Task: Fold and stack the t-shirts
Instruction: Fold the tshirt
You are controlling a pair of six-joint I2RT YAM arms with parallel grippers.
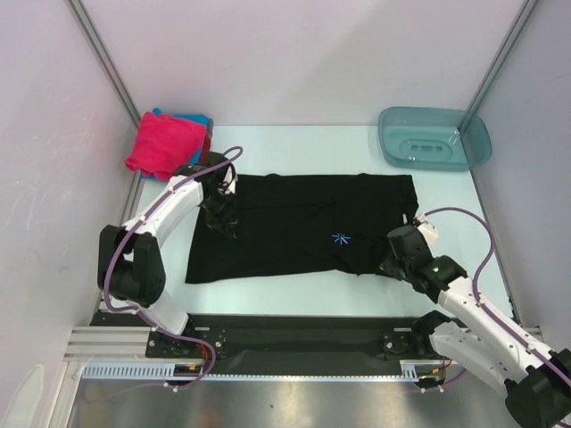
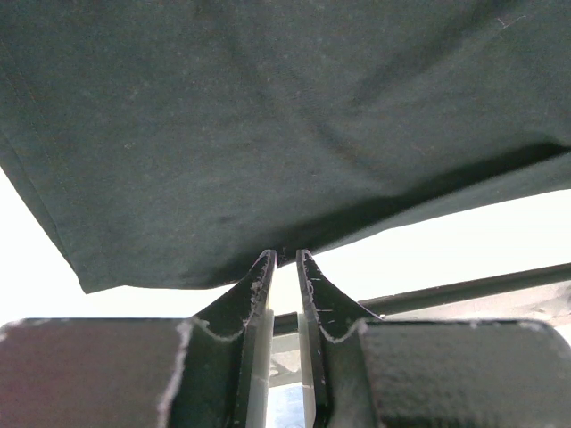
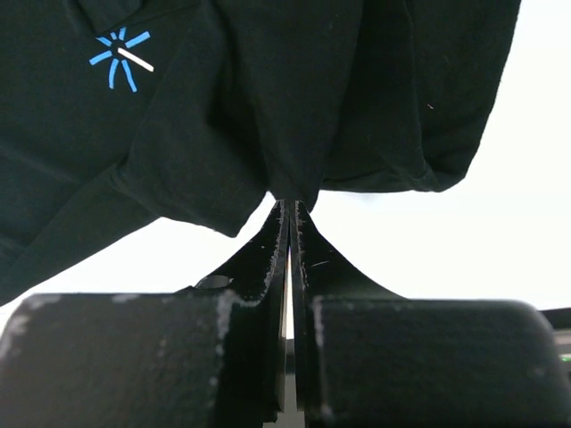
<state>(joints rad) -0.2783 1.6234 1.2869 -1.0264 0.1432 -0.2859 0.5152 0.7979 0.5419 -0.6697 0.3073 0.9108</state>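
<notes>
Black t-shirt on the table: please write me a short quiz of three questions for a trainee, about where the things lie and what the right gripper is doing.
1. True or false: the black t-shirt lies inside the teal basin.
2. Choose one: the right gripper is A) shut on a fold of the black t-shirt, B) shut on the teal basin, C) open above bare table.
3. Fill the gap: the folded pink t-shirt lies at the far ___ corner of the table.

Key: 1 false; 2 A; 3 left.
</notes>
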